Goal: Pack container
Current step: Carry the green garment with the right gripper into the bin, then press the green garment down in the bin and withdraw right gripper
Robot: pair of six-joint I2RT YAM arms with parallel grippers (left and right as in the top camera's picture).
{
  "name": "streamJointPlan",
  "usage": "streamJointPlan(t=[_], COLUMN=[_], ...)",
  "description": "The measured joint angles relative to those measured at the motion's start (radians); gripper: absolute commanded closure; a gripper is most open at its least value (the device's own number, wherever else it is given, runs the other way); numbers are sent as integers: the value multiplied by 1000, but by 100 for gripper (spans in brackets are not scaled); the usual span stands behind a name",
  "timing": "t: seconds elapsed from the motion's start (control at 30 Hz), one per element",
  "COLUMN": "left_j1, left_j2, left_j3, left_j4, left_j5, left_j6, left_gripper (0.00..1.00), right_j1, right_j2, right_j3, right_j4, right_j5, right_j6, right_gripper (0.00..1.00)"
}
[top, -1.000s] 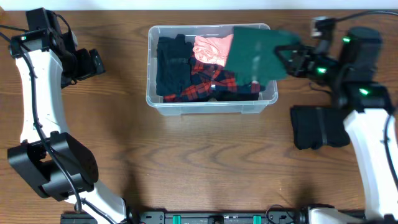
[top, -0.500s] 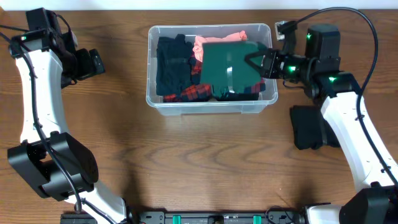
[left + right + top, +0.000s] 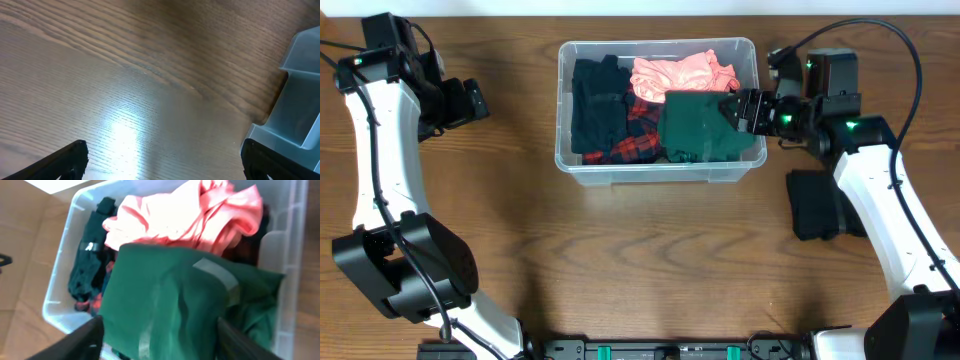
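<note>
The clear plastic container (image 3: pixel 660 172) stands at the back middle of the table, holding a black garment (image 3: pixel 592 100), a red plaid one (image 3: pixel 642 132), a pink one (image 3: pixel 682 72) and a folded dark green one (image 3: pixel 705 135). My right gripper (image 3: pixel 732 110) hovers over the container's right end, open. In the right wrist view its fingers (image 3: pixel 82 340) stand wide apart on either side of the green garment (image 3: pixel 175 305), which lies in the container (image 3: pixel 60 295) below the pink garment (image 3: pixel 185 210). My left gripper (image 3: pixel 470 100) hangs open over bare table, left of the container (image 3: pixel 300 100).
A folded black garment (image 3: pixel 815 205) lies on the table at the right, partly under my right arm. The wooden table's far edge runs just behind the container.
My right gripper carried the green garment leftward over the container, then opened; the garment now lies inside on top of the other clothes. The left arm has not moved.
</note>
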Motion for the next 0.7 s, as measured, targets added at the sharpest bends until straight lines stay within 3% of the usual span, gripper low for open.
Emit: streamJointPlan(t=[0.07, 0.23, 0.33, 0.43, 0.7], left_j1=[0, 0, 0, 0, 0], left_j2=[0, 0, 0, 0, 0], left_j3=[0, 0, 0, 0, 0], left_j4=[0, 0, 0, 0, 0], left_j5=[0, 0, 0, 0, 0], left_j6=[0, 0, 0, 0, 0], left_gripper=[2, 2, 2, 2, 2], right_j1=[-3, -16, -12, 5, 144], right_j2=[0, 2, 2, 2, 128], right_j3=[5, 85, 147, 165, 166], right_j4=[1, -5, -11, -22, -68], right_j5=[9, 26, 36, 56, 161], right_j6=[-14, -77, -113, -139, -172], right_gripper=[32, 53, 81, 99, 99])
